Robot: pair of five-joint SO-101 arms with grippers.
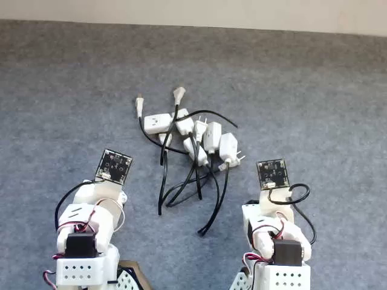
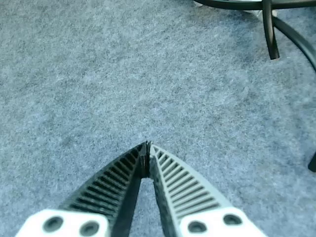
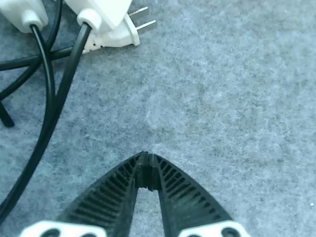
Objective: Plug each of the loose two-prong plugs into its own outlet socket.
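High view: heap of white moulded-plastic two-prong plugs (image 1: 211,138) and boxy white outlet sockets (image 1: 157,123), lying packed together at mid-table on grey felt-like table covering (image 1: 314,90), ahead of and between both arms. Whether any pair is already joined: impossible to tell. Two small white plug ends (image 1: 179,94) lying loose at the far side of the heap, on thin black rubber cords (image 1: 181,181) crossing and looping back toward the arms.

Right wrist view: right gripper (image 3: 145,157), ribbed black jaws pressed together on nothing, over bare covering; nearest plug (image 3: 118,32), white with two bare metal prongs, just ahead.

Left wrist view: left gripper (image 2: 147,148), likewise closed and empty, well apart from the heap, black cord loops ahead.

Handling, as judged: light, rigid, smooth-shelled bodies, apt to skid or twist between jaws. Best taken across the flat sides of the body, behind the prongs; never by prongs or cord. Springy cords likely to drag neighbours along.

Obstacles: overlapping cords; close-packed bodies, little room for jaws.
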